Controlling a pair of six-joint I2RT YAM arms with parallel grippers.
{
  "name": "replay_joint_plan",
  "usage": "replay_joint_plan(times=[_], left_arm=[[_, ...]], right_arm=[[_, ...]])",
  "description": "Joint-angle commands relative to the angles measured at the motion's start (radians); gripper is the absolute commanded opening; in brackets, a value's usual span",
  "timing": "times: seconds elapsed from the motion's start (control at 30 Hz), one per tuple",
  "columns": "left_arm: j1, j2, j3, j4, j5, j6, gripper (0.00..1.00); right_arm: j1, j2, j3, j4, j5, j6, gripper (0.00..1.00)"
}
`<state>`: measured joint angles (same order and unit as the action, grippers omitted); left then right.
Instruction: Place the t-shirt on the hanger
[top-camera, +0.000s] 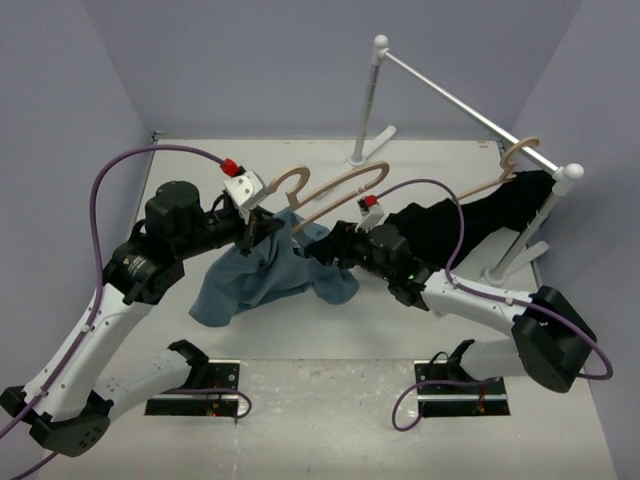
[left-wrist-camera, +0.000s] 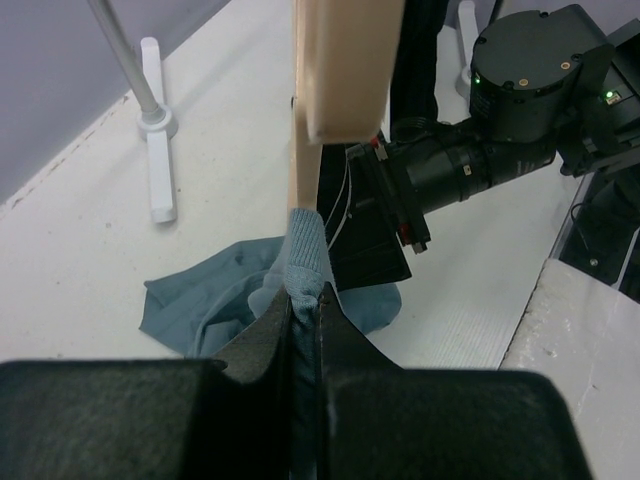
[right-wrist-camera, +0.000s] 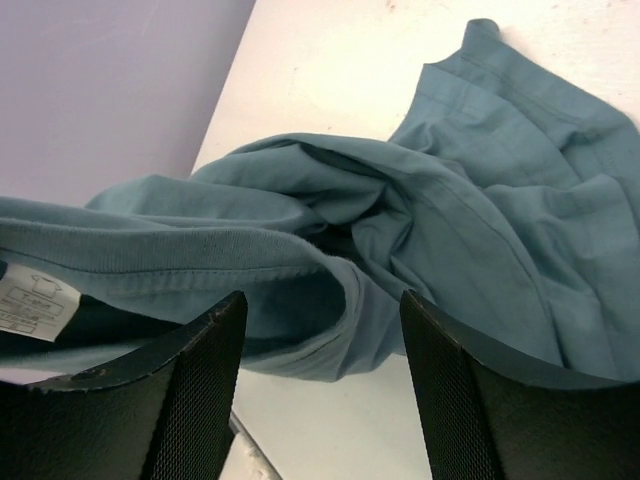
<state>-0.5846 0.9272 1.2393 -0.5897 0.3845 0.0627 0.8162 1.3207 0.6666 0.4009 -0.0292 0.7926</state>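
The blue t-shirt (top-camera: 250, 285) lies bunched on the table, its upper part lifted. My left gripper (top-camera: 265, 232) is shut on its ribbed collar (left-wrist-camera: 303, 250). The pale beige wooden hanger (top-camera: 335, 185) leans over the shirt, hook to the left. In the left wrist view one arm of the hanger (left-wrist-camera: 345, 60) comes down to the collar just ahead of my left gripper (left-wrist-camera: 305, 300). My right gripper (top-camera: 322, 245) is open at the shirt's right side. In the right wrist view my right gripper (right-wrist-camera: 322, 305) holds nothing, and a fold of the t-shirt (right-wrist-camera: 480, 200) lies just ahead of it.
A white clothes rail (top-camera: 470, 105) on two stands runs along the back right. A twin hanger (top-camera: 515, 155) hangs on it with a black garment (top-camera: 470, 225) that drapes down to the table behind my right arm. Purple walls close in the table.
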Motion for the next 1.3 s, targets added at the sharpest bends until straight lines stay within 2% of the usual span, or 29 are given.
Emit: replay_joint_plan(times=[0.0,0.07,0.17,0.33,0.5,0.77,0.8,0.87,0.97,1.07,1.27], left_arm=[[0.005,-0.016,0.002,0.08,-0.005,-0.014,0.0],[0.005,-0.012,-0.003,0.078,-0.005,-0.012,0.0],[0.005,-0.008,-0.009,0.08,-0.009,-0.014,0.0],[0.005,-0.016,-0.009,0.088,-0.004,-0.022,0.0],[0.005,-0.022,-0.001,0.081,-0.001,-0.026,0.0],[0.005,-0.018,0.02,0.056,-0.023,-0.018,0.0],[0.005,-0.017,0.021,0.057,-0.024,-0.019,0.0],[0.005,-0.016,0.023,0.062,-0.026,-0.021,0.0],[0.005,-0.018,0.026,0.068,-0.025,-0.028,0.0],[0.005,-0.022,0.036,0.061,-0.032,-0.028,0.0],[0.005,-0.058,0.082,-0.019,-0.138,-0.031,0.0]], right_arm=[[0.004,-0.052,-0.03,0.006,0.039,-0.054,0.64],[0.003,-0.101,-0.037,0.042,-0.022,-0.055,0.64],[0.003,-0.119,0.042,-0.106,-0.032,-0.095,0.65],[0.001,-0.054,0.111,-0.165,-0.057,-0.101,0.62],[0.0,0.031,0.084,-0.105,-0.08,-0.05,0.6],[0.001,0.048,0.057,-0.126,0.001,-0.033,0.55],[0.002,0.053,0.05,-0.113,-0.009,-0.03,0.48],[0.003,0.076,0.04,-0.08,-0.039,-0.022,0.25],[0.0,0.112,0.041,-0.044,-0.075,-0.01,0.07],[-0.014,0.097,0.052,-0.055,-0.067,-0.012,0.0],[-0.107,-0.099,0.109,-0.284,0.057,-0.099,0.0]])
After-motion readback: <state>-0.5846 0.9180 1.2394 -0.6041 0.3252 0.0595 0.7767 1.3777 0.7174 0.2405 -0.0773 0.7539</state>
